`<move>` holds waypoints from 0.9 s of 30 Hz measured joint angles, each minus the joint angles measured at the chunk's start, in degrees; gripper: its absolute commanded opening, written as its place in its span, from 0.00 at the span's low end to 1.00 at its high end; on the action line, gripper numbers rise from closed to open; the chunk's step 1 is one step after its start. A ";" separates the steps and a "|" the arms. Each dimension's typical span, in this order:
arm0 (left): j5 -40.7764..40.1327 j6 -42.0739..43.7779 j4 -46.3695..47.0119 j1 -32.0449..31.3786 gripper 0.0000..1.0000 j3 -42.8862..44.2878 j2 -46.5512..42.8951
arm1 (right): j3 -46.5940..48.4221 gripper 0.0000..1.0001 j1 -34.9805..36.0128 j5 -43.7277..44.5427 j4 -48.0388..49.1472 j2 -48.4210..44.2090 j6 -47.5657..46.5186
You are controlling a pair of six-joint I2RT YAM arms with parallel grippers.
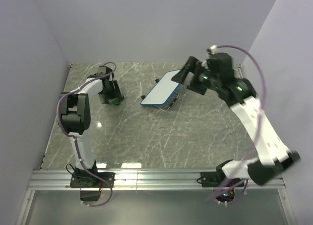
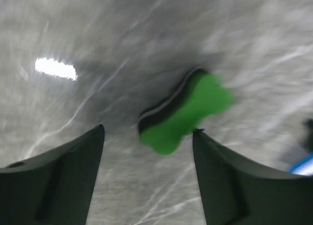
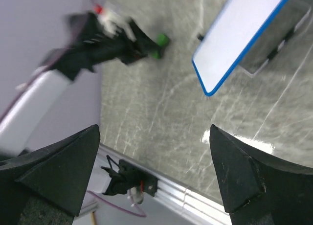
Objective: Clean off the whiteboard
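My right gripper (image 3: 154, 129) is spread wide open with nothing in it, hanging in the air by the far right end of the whiteboard (image 1: 160, 88). The board sits propped at a tilt on its stand toward the back middle of the table (image 1: 146, 137), face plain white inside the blue rim. Off to its left, well apart, my left gripper (image 2: 147, 132) is down low, jaws parted, green eraser (image 2: 183, 112) lying loose on the table right at the fingertips, not pinched.

A green eraser (image 2: 188, 112) lies on the grey marbled table (image 1: 146, 137).
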 measured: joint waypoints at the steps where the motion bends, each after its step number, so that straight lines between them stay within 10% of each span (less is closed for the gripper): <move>1: -0.87 0.09 -0.11 0.00 0.82 -1.09 0.00 | -0.90 1.00 -0.09 0.66 0.17 -3.80 -1.11; 3: -2.93 0.26 -0.96 -0.17 0.99 -3.04 -0.02 | -3.08 1.00 -0.11 1.60 0.46 -9.90 -3.13; 12: -9.94 -2.25 -3.87 -3.91 0.99 -4.66 -8.66 | -12.94 1.00 -0.11 5.95 0.57 -20.87 -7.34; 27: -23.93 -11.72 -1.79 -19.58 0.99 -16.41 -53.92 | -26.36 1.00 0.24 7.74 6.10 -37.57 -11.98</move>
